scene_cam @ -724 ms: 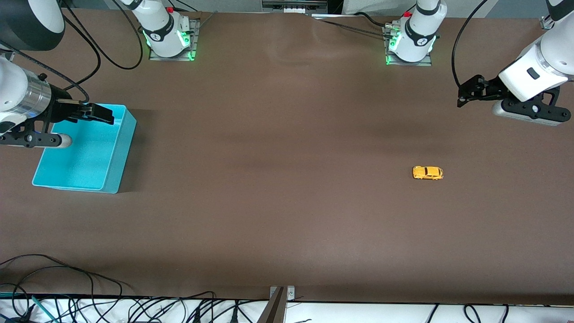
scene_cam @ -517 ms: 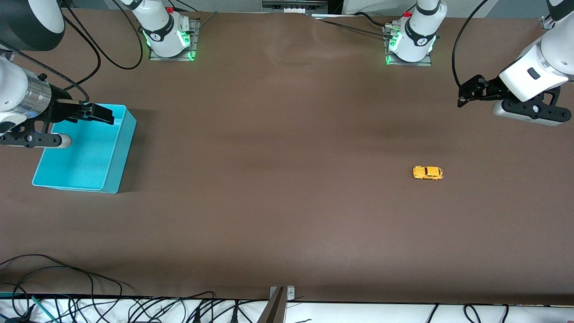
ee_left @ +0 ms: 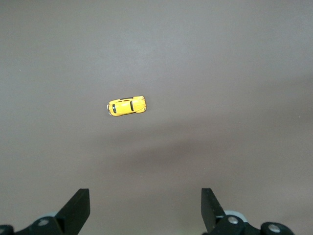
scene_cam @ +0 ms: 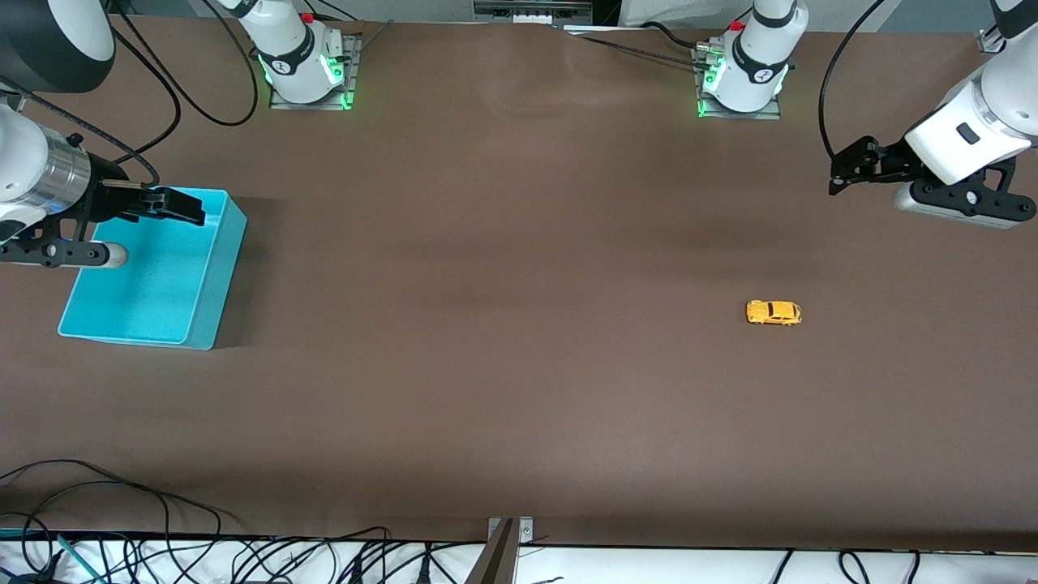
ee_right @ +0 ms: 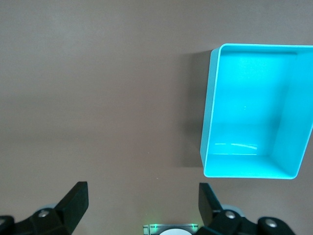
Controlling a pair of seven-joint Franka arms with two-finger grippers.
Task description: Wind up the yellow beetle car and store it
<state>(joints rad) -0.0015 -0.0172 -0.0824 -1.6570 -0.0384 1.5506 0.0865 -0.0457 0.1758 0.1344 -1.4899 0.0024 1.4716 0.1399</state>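
Yellow beetle car (scene_cam: 774,312), right of centre in the front view, looks light, rigid, slippery; pinch its sides. Left gripper (ee_left: 145,208) and right gripper (ee_right: 143,204) both spread wide, holding nothing.

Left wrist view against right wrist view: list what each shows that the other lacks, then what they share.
Only the left wrist view shows the yellow beetle car, standing alone on its wheels on the table, clear of the left gripper. Only the right wrist view shows the turquoise bin, with nothing inside it, and a green-lit base plate. Both show the brown table and their own gripper's open fingers; the right gripper holds nothing either.
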